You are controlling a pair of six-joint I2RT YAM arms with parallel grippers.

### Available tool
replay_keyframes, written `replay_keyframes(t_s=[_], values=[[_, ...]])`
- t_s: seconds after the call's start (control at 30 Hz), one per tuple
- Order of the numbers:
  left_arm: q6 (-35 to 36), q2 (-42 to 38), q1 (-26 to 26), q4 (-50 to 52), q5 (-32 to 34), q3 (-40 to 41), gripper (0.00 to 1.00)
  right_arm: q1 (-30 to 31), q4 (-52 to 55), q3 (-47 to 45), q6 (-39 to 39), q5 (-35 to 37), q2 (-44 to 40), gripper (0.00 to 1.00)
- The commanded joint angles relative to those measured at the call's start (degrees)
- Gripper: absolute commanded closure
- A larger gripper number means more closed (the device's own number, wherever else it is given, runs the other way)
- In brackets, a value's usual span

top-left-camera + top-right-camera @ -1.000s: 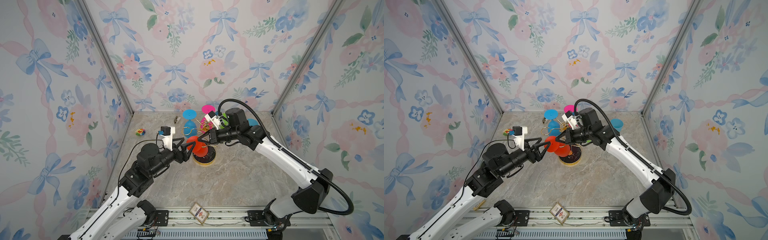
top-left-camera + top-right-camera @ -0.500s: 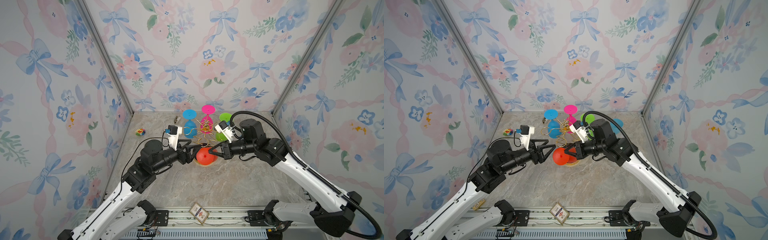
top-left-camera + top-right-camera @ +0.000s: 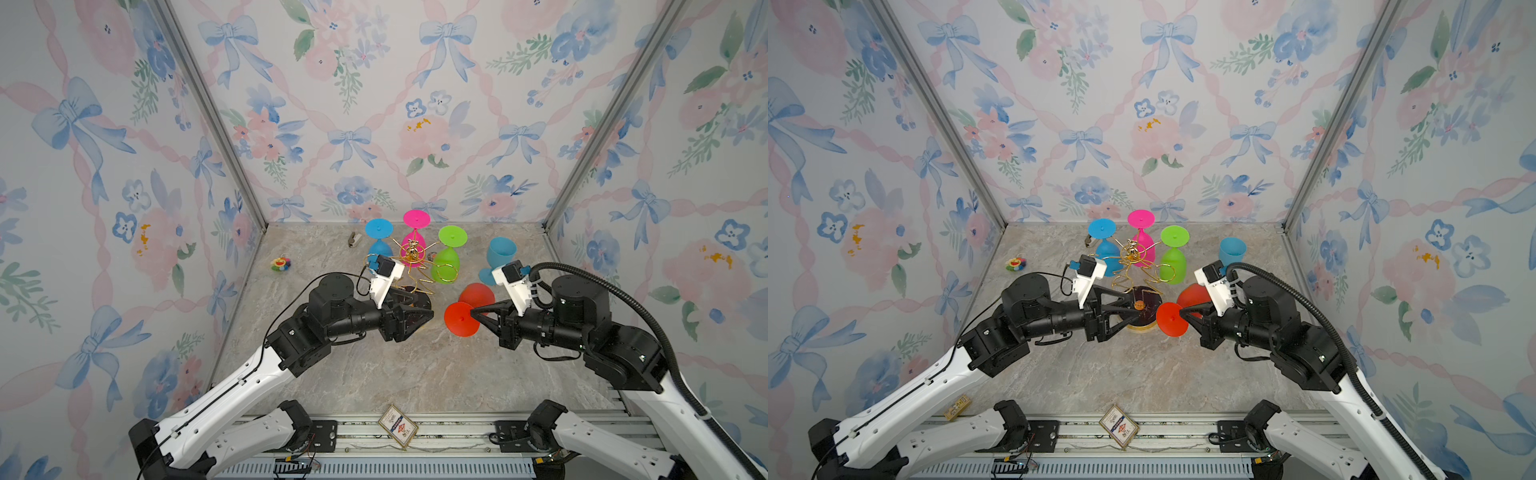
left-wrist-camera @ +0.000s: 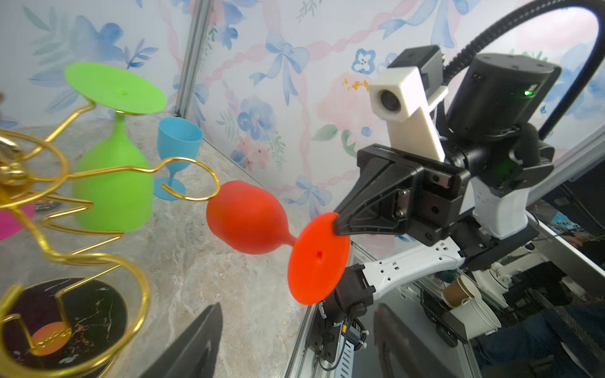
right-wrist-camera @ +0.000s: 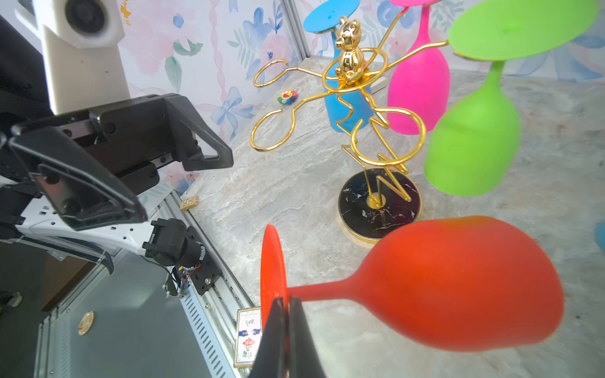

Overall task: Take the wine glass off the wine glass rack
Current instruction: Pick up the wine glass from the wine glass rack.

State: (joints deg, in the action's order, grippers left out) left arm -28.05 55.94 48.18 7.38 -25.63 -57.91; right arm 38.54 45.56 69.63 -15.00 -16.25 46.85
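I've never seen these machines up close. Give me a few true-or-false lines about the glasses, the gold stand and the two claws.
1. The right claw pinches the red glass by its round foot. True.
2. The red glass hangs on the gold rack. False: it is off the rack, held sideways.
3. The left claw is open and empty. True.
4. Four glasses hang on the rack. False: three do, the blue glass, pink glass and green glass.
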Motion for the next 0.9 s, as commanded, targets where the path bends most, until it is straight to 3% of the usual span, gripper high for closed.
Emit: replay_keyframes(t_s=[0.0, 0.23, 0.47, 0.67, 0.87], values=[[2.56, 2.05, 3.5, 0.01, 0.37, -2.62, 0.25, -0.58, 2.35, 0.57, 4.03, 3.25, -1.5, 1.0], [2.59, 5.55, 5.23, -0.83, 0.75, -4.44, 0.32, -0.69, -1.35, -2.17, 6.72, 1.93, -7.02, 1.0], [2.98, 9.16, 5.63, -3.44, -4.19, -5.36, 0.37, -0.84, -1.97, -1.82, 7.79, -1.87, -8.22, 1.0], [2.05, 10.42, 5.73, -9.1, -13.79, -5.35, 0.37, -0.93, -4.05, -2.38, 7.29, -3.85, -9.15, 1.0], [2.21, 11.23, 5.9, -10.64, -17.3, -5.24, 0.39, -1.01, -6.71, -3.06, 6.35, -6.52, -9.23, 1.0]])
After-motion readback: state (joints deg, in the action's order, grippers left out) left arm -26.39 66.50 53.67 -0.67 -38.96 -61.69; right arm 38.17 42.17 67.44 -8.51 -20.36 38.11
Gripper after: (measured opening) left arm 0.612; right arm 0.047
